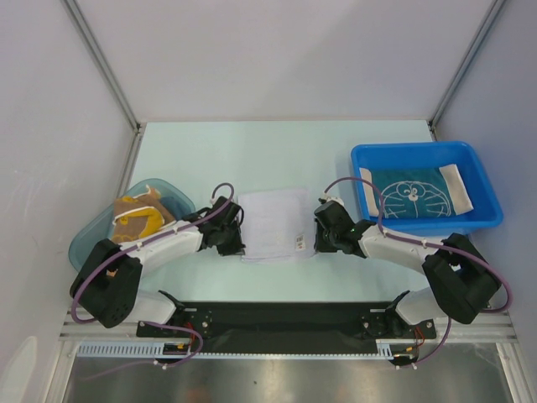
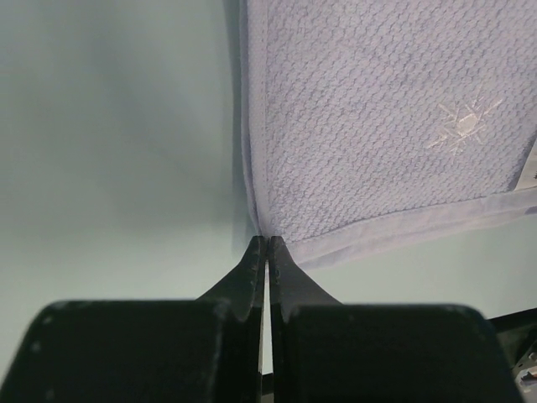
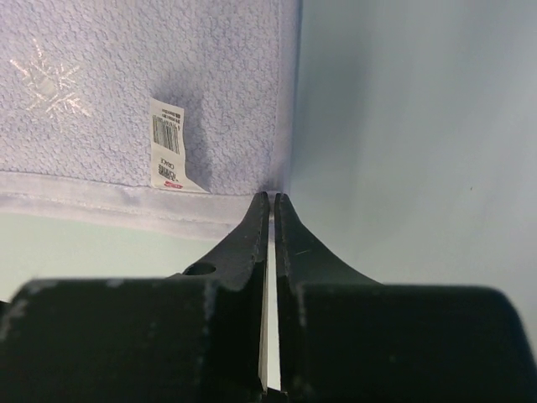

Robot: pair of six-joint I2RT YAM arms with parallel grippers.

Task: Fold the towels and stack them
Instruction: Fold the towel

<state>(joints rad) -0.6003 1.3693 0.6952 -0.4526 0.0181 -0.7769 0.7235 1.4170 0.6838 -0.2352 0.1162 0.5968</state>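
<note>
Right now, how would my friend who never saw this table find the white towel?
Look at the pale green table, in the middle, between the teal tub on the left and the blue bin on the right. The white towel lies flat there. It is the only towel outside a container, white with a pale star mark and a small barcode label.

1. A robot lab cell: bare grey walls [image 1: 50, 151] meet at metal posts [image 1: 101, 63].
2. Left arm [image 1: 159, 246] and right arm [image 1: 403, 248] sit bolted to a black rail [image 1: 285, 319] on a pale table [image 1: 277, 155].
3. Purple cables [image 1: 80, 298] run exposed.
</note>
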